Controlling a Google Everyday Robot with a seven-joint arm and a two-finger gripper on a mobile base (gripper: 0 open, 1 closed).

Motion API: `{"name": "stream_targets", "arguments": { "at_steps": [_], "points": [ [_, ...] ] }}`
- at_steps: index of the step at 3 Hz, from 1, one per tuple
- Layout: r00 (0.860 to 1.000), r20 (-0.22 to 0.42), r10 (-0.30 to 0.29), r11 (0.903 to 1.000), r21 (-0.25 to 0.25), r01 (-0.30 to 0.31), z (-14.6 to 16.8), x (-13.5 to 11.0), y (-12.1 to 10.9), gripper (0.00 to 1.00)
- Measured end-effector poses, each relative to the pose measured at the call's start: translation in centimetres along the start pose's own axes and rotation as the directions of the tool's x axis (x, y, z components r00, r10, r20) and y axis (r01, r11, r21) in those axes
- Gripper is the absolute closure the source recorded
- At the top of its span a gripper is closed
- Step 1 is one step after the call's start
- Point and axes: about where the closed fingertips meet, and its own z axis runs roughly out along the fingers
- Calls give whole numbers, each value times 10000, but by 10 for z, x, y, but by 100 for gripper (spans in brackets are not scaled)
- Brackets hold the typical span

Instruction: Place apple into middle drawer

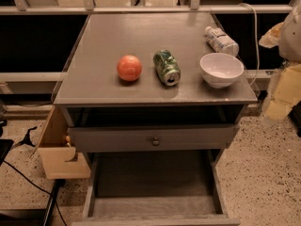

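Camera view: apple (129, 68) on cabinet top (141, 32), well apart from the fingers (276, 105) at frame edge, state unclear.

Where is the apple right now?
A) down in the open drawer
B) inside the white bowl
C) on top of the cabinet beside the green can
C: the apple sits on the cabinet top beside the green can, apart from the white bowl and above the open middle drawer; the gripper is at the picture's right edge.

Grey tabletop (141, 36) with apple (129, 68), tipped green can (166, 67), white bowl (221, 69), bottle (221, 41); claw (277, 107) beside its right edge.
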Motion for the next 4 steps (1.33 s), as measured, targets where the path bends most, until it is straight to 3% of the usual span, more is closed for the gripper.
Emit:
{"name": "stream_targets", "arguments": {
  "at_steps": [1, 4],
  "points": [
    [9999, 113, -79, 10000, 46, 78, 3, -10, -7, 0],
    [9891, 1398, -461, 9984, 377, 412, 52, -103, -52, 0]
  ]
}}
